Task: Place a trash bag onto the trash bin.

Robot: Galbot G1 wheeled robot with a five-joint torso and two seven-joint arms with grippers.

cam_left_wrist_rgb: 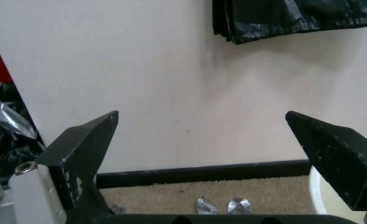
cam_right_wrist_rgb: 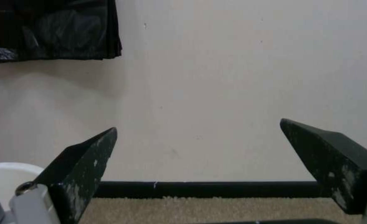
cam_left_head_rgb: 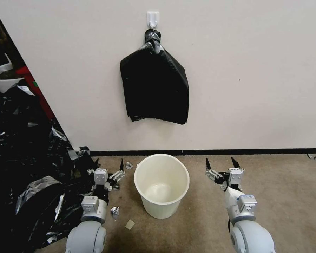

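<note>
The trash bin (cam_left_head_rgb: 161, 184), a cream-white round pail, stands upright and empty on the carpet close to the wall. Its rim also edges the left wrist view (cam_left_wrist_rgb: 316, 189) and the right wrist view (cam_right_wrist_rgb: 5, 174). My left gripper (cam_left_head_rgb: 109, 164) hovers just left of the bin, open, nothing between its fingers (cam_left_wrist_rgb: 202, 113). To the bin's right my right gripper (cam_left_head_rgb: 221, 163) is also open and empty (cam_right_wrist_rgb: 199, 124). Both point toward the wall. The trash bag hangs from the wall hook above the bin.
A thick black bundle (cam_left_head_rgb: 154, 88) with a knotted neck hangs from a white wall hook (cam_left_head_rgb: 153, 18) above the bin. A heap of black plastic scraps (cam_left_head_rgb: 24, 158) covers the floor at left. Small silvery scraps (cam_left_head_rgb: 114, 212) lie by the left arm.
</note>
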